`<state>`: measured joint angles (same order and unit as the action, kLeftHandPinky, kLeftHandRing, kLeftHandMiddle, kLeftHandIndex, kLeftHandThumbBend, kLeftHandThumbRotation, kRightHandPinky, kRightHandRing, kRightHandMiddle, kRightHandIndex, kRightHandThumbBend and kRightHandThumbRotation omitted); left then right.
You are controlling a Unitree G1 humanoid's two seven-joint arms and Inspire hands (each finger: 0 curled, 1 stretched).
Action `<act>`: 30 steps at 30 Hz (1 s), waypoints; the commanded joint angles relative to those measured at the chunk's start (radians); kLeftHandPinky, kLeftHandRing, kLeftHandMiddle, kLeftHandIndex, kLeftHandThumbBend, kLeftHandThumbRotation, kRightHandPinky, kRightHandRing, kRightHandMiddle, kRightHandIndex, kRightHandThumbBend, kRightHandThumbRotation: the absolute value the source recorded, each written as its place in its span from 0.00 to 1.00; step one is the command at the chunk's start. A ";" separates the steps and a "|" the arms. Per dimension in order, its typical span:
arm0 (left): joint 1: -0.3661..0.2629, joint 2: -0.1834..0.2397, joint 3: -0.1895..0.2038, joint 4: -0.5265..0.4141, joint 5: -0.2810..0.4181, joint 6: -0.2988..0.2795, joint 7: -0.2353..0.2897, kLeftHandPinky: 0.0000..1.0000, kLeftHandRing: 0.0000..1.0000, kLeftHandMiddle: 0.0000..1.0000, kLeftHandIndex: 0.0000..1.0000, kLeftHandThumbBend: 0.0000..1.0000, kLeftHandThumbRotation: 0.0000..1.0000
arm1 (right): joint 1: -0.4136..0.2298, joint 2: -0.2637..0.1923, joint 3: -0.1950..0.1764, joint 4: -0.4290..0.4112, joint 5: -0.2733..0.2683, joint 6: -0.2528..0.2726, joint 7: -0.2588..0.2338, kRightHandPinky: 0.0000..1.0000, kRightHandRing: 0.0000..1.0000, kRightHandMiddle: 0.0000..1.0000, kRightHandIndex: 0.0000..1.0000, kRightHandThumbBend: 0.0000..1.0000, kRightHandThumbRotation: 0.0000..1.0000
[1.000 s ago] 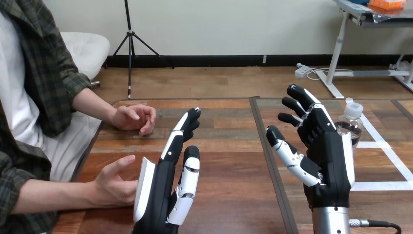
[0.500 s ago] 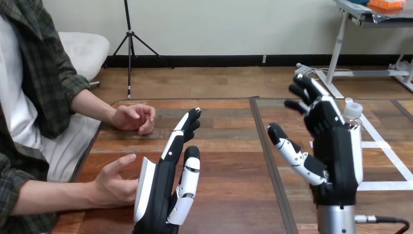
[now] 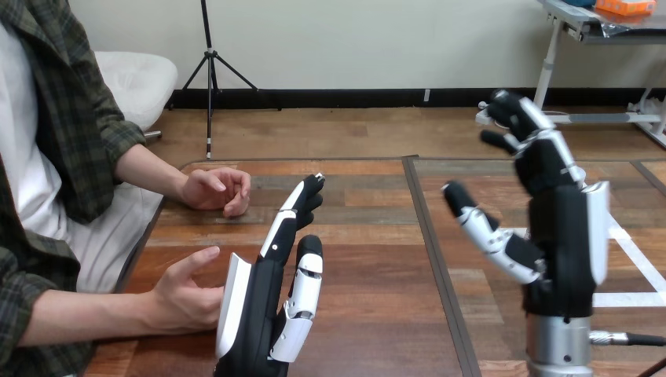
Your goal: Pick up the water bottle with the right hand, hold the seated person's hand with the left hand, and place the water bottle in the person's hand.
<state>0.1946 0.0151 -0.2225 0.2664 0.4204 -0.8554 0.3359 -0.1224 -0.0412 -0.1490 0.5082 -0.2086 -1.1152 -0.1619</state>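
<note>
My left hand (image 3: 263, 302) stands on edge low in the middle of the wooden table (image 3: 369, 236), open, fingers straight and pointing away. The person's hand at the lower left (image 3: 184, 294) lies cupped against its white back shell, touching or nearly so; no fingers are curled round it. The person's other hand (image 3: 216, 191) rests loosely curled near the table's far left edge. My right hand (image 3: 561, 236) is raised upright at the right, open, with thumb and fingers spread and nothing in them. The water bottle stands hidden behind it.
A dark seam (image 3: 428, 236) runs front to back down the middle of the table. White tape lines (image 3: 632, 259) cross the surface at the right, behind my right hand.
My right hand has risen and shifted right, and now covers the bottle that showed beside it before. My left hand and both of the person's hands have stayed put.
</note>
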 commanded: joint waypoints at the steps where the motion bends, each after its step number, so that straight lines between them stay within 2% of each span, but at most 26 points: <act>1: -0.051 -0.020 0.002 -0.004 -0.013 -0.010 -0.001 0.85 0.88 0.91 0.90 0.01 1.00 | -0.062 0.004 -0.058 -0.054 -0.079 -0.015 -0.082 0.73 0.83 0.85 0.82 0.67 0.28; 15: -0.049 -0.023 0.001 -0.003 -0.011 -0.006 -0.002 0.86 0.88 0.91 0.90 0.02 1.00 | -0.079 -0.025 -0.113 -0.070 -0.203 -0.001 -0.245 0.79 0.86 0.87 0.83 0.70 0.34; 19: -0.051 -0.023 0.002 0.001 -0.007 -0.010 0.002 0.86 0.88 0.91 0.90 0.02 1.00 | -0.080 -0.032 -0.130 -0.079 -0.254 0.037 -0.303 0.83 0.89 0.88 0.84 0.71 0.36; 24: -0.051 -0.021 0.002 0.002 -0.005 -0.011 0.001 0.86 0.87 0.91 0.90 0.02 1.00 | -0.075 -0.042 -0.138 -0.100 -0.315 0.097 -0.368 0.94 0.95 0.92 0.86 0.74 0.43; 27: -0.050 -0.021 0.003 0.000 -0.001 -0.008 0.003 0.86 0.87 0.91 0.90 0.01 1.00 | -0.071 -0.051 -0.145 -0.124 -0.387 0.156 -0.435 0.97 0.97 0.94 0.87 0.75 0.46; 30: -0.049 -0.021 0.004 0.000 0.000 -0.009 0.005 0.85 0.87 0.91 0.90 0.01 1.00 | -0.068 -0.060 -0.137 -0.130 -0.395 0.195 -0.460 0.98 0.99 0.96 0.89 0.76 0.49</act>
<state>0.1946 0.0133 -0.2225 0.2670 0.4212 -0.8554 0.3328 -0.1282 -0.0666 -0.2856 0.4422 -0.5650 -0.9666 -0.5770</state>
